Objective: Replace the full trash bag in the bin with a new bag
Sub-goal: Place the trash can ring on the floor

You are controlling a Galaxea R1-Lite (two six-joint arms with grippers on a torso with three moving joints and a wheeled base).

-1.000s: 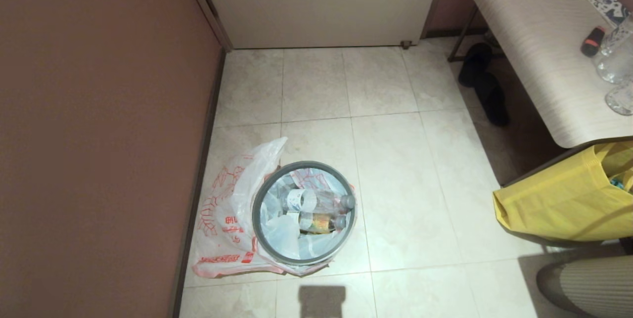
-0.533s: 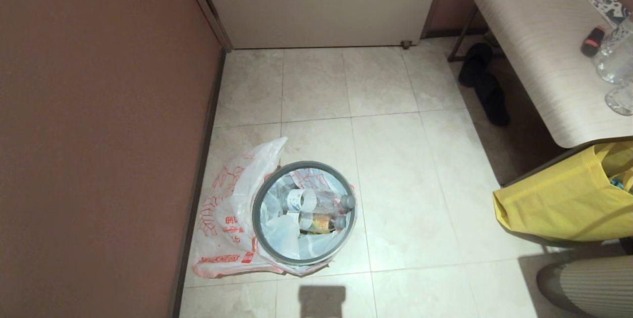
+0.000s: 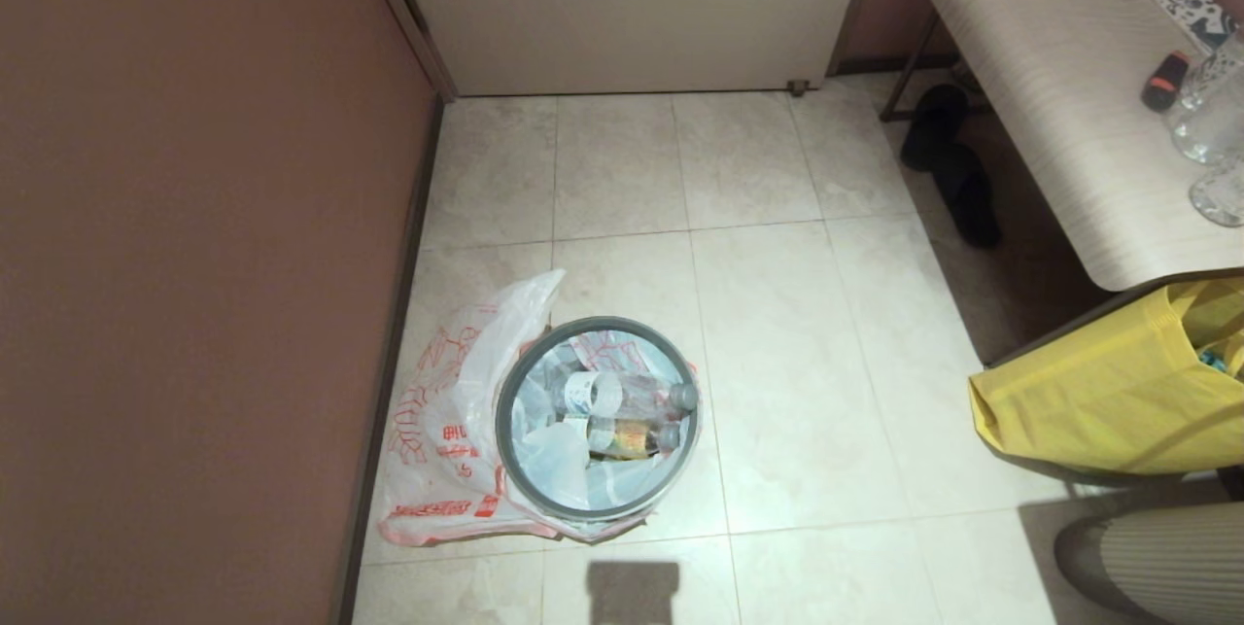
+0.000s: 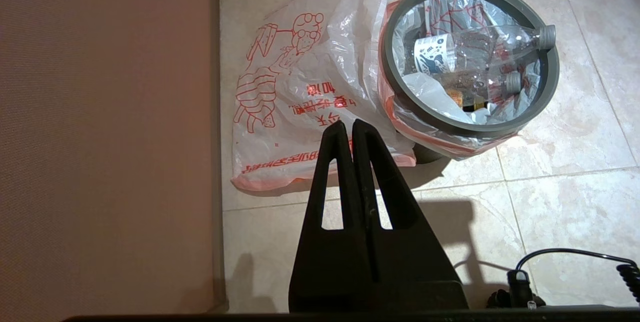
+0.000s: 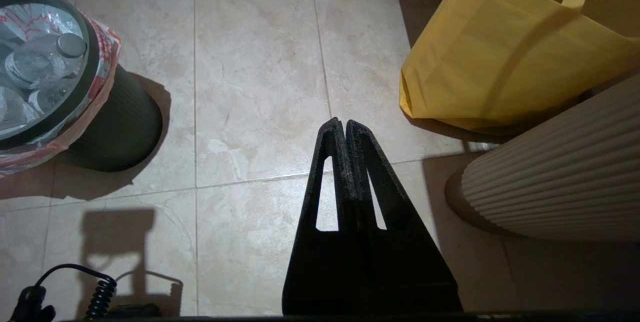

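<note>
The bin (image 3: pixel 597 506) stands on the tiled floor near the left wall, a grey hoop (image 4: pixel 547 86) on its rim. The full trash bag (image 3: pixel 544 455) lines it, its pink-red rim folded over the edge (image 4: pixel 430 139), with plastic bottles (image 3: pixel 622 397) inside. The new bag (image 3: pixel 437 421), white with large red characters, lies on the floor between bin and wall. My left gripper (image 4: pixel 348 124) hangs shut and empty above the new bag's near edge. My right gripper (image 5: pixel 345 122) hangs shut and empty over bare tiles, right of the bin's black wall (image 5: pixel 122 126). Neither arm shows in the head view.
A yellow bag (image 3: pixel 1108 392) stands at the right under a pale table (image 3: pixel 1059 81) carrying bottles. A ribbed cream cylinder (image 5: pixel 560 172) sits near my right gripper. Black slippers (image 3: pixel 952 163) lie under the table. The brown wall (image 3: pixel 194 265) runs close along the left. A white door (image 3: pixel 622 3) is ahead.
</note>
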